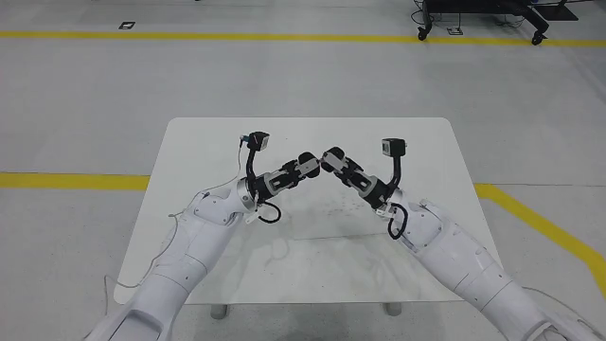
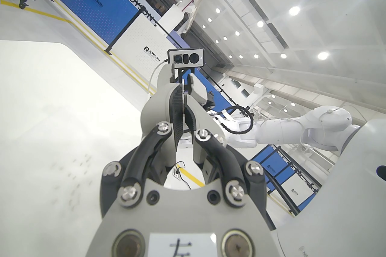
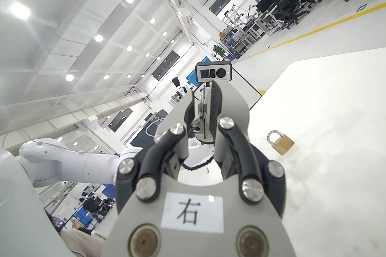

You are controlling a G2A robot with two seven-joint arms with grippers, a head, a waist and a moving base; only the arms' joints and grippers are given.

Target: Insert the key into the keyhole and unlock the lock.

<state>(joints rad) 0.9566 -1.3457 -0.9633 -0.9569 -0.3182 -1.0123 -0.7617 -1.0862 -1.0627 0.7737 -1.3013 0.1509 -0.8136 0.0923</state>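
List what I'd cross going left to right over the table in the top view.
table edge → left arm's wrist camera → left gripper → right gripper → right arm's wrist camera → the table's right edge.

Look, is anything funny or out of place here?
A little: the padlock lies flat on the table, while the left gripper and right gripper hang in the air, pointing nose to nose at each other.

Glossy white arms (image 1: 204,232), black cables (image 1: 394,224), grey left gripper (image 2: 183,93) with silver screws (image 2: 162,127)
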